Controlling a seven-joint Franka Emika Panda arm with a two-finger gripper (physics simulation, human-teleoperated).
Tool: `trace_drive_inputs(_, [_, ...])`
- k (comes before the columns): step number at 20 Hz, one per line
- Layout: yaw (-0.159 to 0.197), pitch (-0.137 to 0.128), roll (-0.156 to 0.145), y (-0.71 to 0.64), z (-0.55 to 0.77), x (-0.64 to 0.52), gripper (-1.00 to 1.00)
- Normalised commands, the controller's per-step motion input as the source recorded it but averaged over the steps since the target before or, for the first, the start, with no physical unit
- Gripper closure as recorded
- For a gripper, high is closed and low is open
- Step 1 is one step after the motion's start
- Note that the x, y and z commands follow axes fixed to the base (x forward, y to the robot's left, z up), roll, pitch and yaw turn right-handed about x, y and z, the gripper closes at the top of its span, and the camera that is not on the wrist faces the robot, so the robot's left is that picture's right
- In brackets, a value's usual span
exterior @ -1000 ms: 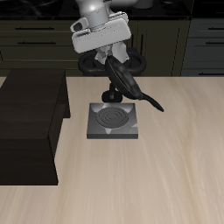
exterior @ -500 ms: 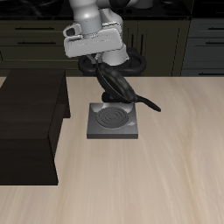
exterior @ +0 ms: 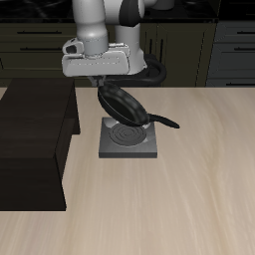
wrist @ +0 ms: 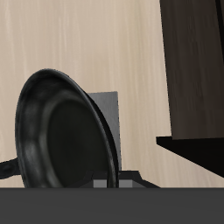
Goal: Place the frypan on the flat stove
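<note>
The black frypan (exterior: 124, 105) hangs tilted on edge in my gripper (exterior: 105, 84), just above the back part of the flat stove (exterior: 129, 138); its handle (exterior: 162, 122) points down and sideways over the stove's edge. The gripper is shut on the pan's rim. The stove is a grey square plate with a dark spiral coil. In the wrist view the frypan (wrist: 61, 131) fills much of the frame, with a strip of the grey flat stove (wrist: 110, 118) behind it. My fingertips show at the bottom of the wrist view.
A large dark cabinet block (exterior: 35, 139) stands on the table beside the stove; it also shows in the wrist view (wrist: 194, 79). Dark kitchen cabinets (exterior: 199, 50) run behind the table. Bare wooden tabletop (exterior: 169, 209) lies toward the front edge.
My gripper has carried the frypan sideways toward the cabinet block and lower, so the pan now hangs over the stove's back part. The stove has not moved.
</note>
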Motion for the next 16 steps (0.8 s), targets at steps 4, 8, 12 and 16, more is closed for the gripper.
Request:
trace_drive_inputs(4, [-0.01,0.128,-0.013,-0.09,-0.42,0.21,1.0])
trace_drive_inputs(8, [-0.02,0.062,0.044,0.16,-0.16,-0.15,-1.0])
trace_drive_inputs(12, [0.017,0.025,0.066,0.28,-0.03,-0.19,-1.0])
trace_drive_inputs(16, [0.026,-0.016,0.081,0.24,0.12,-0.21,-1.0])
